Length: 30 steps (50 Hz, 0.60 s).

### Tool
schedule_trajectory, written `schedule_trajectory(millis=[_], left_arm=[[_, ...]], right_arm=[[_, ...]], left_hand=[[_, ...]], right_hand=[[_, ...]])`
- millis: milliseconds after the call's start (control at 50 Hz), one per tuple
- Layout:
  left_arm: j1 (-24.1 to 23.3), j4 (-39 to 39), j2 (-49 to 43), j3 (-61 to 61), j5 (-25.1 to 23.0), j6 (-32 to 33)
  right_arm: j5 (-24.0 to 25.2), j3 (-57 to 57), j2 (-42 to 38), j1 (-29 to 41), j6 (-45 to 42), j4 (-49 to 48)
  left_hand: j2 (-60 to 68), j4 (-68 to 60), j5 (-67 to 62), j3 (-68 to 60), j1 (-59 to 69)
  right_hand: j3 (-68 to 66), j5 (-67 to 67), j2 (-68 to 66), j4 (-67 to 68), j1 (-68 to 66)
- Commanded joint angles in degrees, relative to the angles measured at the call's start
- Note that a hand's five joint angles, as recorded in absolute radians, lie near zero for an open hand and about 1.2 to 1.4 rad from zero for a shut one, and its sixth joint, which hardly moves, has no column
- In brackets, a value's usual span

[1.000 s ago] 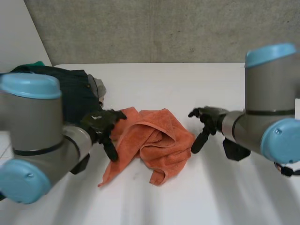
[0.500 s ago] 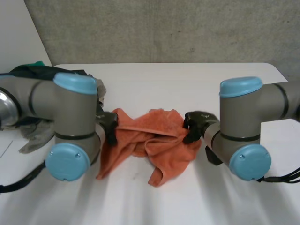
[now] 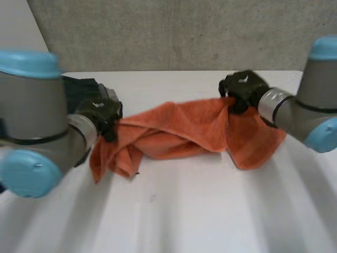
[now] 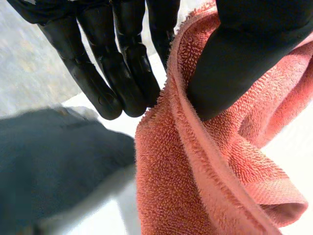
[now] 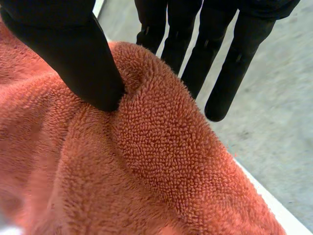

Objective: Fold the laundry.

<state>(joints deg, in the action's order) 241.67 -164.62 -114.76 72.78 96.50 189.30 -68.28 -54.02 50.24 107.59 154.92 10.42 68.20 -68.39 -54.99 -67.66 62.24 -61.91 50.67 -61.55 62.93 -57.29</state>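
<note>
While the orange towel (image 3: 179, 129) hangs stretched between both hands above the white table (image 3: 184, 216), its middle sags in loose folds and an end droops below each hand. Left hand (image 3: 103, 113): thumb (image 4: 239, 58) presses the towel's hemmed edge (image 4: 195, 166) against the straight fingers (image 4: 122, 68), a firm pinch at that end. Right hand (image 3: 243, 90): thumb (image 5: 68, 54) digs into the towel's pile (image 5: 146, 166) with the fingers (image 5: 215, 54) behind the fold, likewise clamped. A dark garment pile (image 3: 79, 88) lies on the table behind the left arm, just beside the left hand.
</note>
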Motion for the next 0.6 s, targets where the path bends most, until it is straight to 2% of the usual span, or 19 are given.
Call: schedule_trajectory(millis=[20, 40, 80, 120, 200, 340, 420, 500, 600], left_arm=[[-2.0, 0.97, -11.09, -6.42, 8.17, -0.42], [-2.08, 1.41, -11.71, -7.3, 9.75, -0.51], [-2.08, 1.59, -11.8, -7.83, 10.64, -0.51], [-1.82, 1.5, -11.45, -7.75, 10.64, -0.51], [-1.64, 1.76, -9.61, -6.43, 9.85, -0.42], [-0.86, 1.85, -4.34, -0.73, 9.41, -0.25], [0.37, 1.85, -2.84, 1.74, 8.54, 0.1], [1.61, 2.03, -3.01, 2.89, 7.74, 0.63], [3.1, 2.12, -3.71, 3.5, 6.78, 0.63]], right_arm=[[-4.22, 4.62, -11.3, 0.07, -10.95, 0.12], [-6.58, 4.28, -10.44, 0.25, -10.87, 1.08], [-8.79, 3.4, -7.98, 0.43, -9.21, 2.32], [-11.59, 1.21, -3.95, 0.51, -5.62, 4.24], [-14.24, -3.97, 3.08, 0.6, -1.48, 7.93], [-14.86, -13.81, 13.29, -0.36, -0.58, 16.63], [-14.51, -18.04, 13.39, -1.33, -0.06, 19.81], [-14.6, -21.47, 11.9, -1.42, 0.56, 17.8], [-14.78, -23.76, 8.56, -1.07, 1.88, 10.51]], left_hand=[[5.97, -5.78, -9.18, -6.51, 11.93], [-3.23, 3.41, 0.02, 2.69, 2.73], [-10.19, 10.37, 6.98, 9.65, -4.23], [-19.74, 19.92, 16.53, 19.2, -13.78], [-37.93, 38.11, 34.71, 37.39, -31.97], [-43.02, 43.2, 39.8, 42.48, -37.06], [-42.86, 43.04, 39.64, 42.32, -36.9], [-41.34, 41.53, 38.13, 40.8, -35.38], [-37.31, 37.5, 34.1, 36.77, -31.35]], right_hand=[[44.67, -43.43, 44.31, -45.68, 40.04], [46.01, -44.77, 45.65, -47.02, 41.38], [48.03, -46.79, 47.67, -49.05, 43.41], [48.38, -47.14, 48.02, -49.39, 43.75], [46.2, -44.96, 45.85, -47.22, 41.58], [35.94, -34.7, 35.58, -36.96, 31.32], [30.39, -29.15, 30.03, -31.4, 25.76], [28.36, -27.12, 28.0, -29.38, 23.74], [25.34, -24.1, 24.98, -26.35, 20.71]])
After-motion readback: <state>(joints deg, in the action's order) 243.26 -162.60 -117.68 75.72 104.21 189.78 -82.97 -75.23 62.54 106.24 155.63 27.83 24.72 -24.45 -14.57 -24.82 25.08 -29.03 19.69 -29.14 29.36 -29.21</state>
